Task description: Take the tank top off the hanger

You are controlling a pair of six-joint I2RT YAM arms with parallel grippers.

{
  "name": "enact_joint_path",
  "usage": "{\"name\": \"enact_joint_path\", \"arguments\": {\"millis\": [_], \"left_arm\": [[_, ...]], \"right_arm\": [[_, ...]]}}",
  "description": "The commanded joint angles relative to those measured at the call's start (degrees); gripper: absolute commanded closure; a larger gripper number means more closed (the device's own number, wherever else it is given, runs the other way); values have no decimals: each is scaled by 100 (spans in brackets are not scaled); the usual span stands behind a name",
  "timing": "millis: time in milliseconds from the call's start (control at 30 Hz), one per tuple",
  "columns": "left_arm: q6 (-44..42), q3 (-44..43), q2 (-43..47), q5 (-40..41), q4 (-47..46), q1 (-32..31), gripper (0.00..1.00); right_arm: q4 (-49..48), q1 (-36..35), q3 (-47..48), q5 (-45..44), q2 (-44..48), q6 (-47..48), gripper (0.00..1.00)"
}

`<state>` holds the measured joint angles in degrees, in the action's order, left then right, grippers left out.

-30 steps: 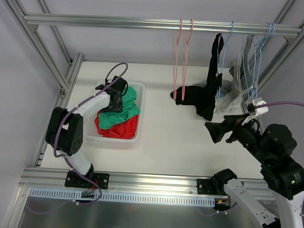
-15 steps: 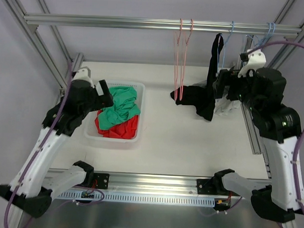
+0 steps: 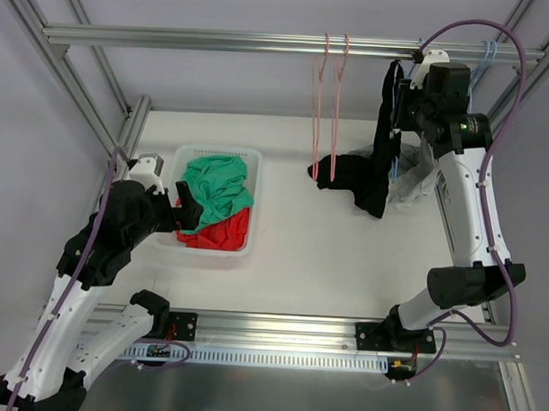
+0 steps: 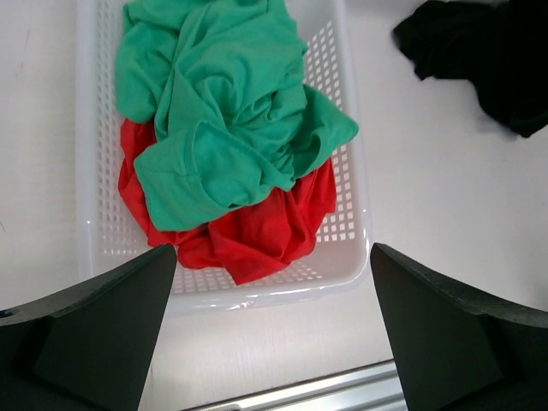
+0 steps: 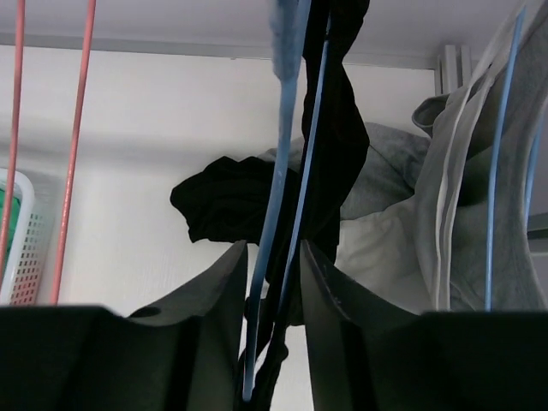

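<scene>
The black tank top [image 3: 383, 128] hangs by a strap from a blue hanger [image 3: 401, 106] on the top rail, and its bulk lies bunched on the table [image 3: 361, 177]. My right gripper [image 3: 400, 91] is up at the rail. In the right wrist view its jaws [image 5: 274, 257] stand narrow on either side of the hanger's two blue wires [image 5: 287, 128], with the tank top [image 5: 338, 111] draped just behind. My left gripper [image 3: 189, 211] hangs open and holds nothing [image 4: 274, 325] above the near edge of the basket.
A white basket [image 3: 256, 205] holds a green garment [image 4: 223, 111] over a red one [image 4: 265, 231]. Two bare pink hangers [image 3: 327, 108] hang left of the tank top. Grey and white garments [image 3: 420, 174] hang on blue hangers at the right. Frame posts flank the table.
My right arm moved level to the rail and its jaws narrowed around the blue hanger. My left arm rose above the basket and opened wide.
</scene>
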<state>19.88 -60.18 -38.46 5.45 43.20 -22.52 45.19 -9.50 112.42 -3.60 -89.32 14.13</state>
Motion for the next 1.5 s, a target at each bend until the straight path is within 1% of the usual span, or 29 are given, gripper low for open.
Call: {"name": "enact_joint_path", "arguments": {"millis": [0, 67, 133, 267, 367, 667, 867, 967, 1000, 1133, 1233, 1267, 1333, 1367, 1400, 1467], "left_arm": [[-221, 129, -83, -185, -5, -24, 2], [-230, 165, -135, -185, -5, -24, 1], [-221, 200, -153, -176, -13, -24, 1], [-221, 235, -206, -167, -22, -24, 1], [-195, 296, -232, -159, -31, -24, 1], [-204, 446, -232, -124, -75, -24, 1], [-204, 481, -224, -150, -110, -24, 1], [-178, 394, -171, -308, -154, -24, 1], [-143, 332, -110, -334, -180, -24, 1], [-195, 174, 399, -1140, -706, -24, 1], [-221, -107, 401, -1572, -883, -24, 1], [-213, -221, 374, -1904, -1075, -24, 1], [-134, -336, 287, -2275, -1357, -24, 1], [-81, -388, 251, -2694, -1541, -15, 1], [-20, -476, 207, -2899, -1995, -24, 1], [174, -608, -56, -3251, -2463, -50, 1]], "right_arm": [[-387, 9, 342, -35, 108, -51, 67], [-449, 9, 324, -106, 90, -94, 79], [-510, 9, 289, -133, 99, -165, 87], [-722, 9, 122, -106, 327, -349, 90], [-889, 9, 26, -132, 476, -420, 100], [-1846, 36, -598, -36, 802, -446, 100], [-2023, 44, -905, 157, 1214, -569, 100], [-2146, 36, -1371, 236, 1627, -596, 100], [-2259, 36, -1677, 254, 1750, -604, 100], [-2418, 44, -2276, 298, 2321, -569, 100], [-2392, 36, -2679, 500, 2682, -543, 100], [-2383, 36, -2795, 483, 2918, -552, 100], [-2322, 44, -3171, 491, 3182, -587, 100], [-2252, 44, -3287, 561, 3323, -596, 100], [-1990, 36, -3375, 596, 3612, -630, 100], [-1524, 36, -3498, 754, 3894, -753, 100]]}}
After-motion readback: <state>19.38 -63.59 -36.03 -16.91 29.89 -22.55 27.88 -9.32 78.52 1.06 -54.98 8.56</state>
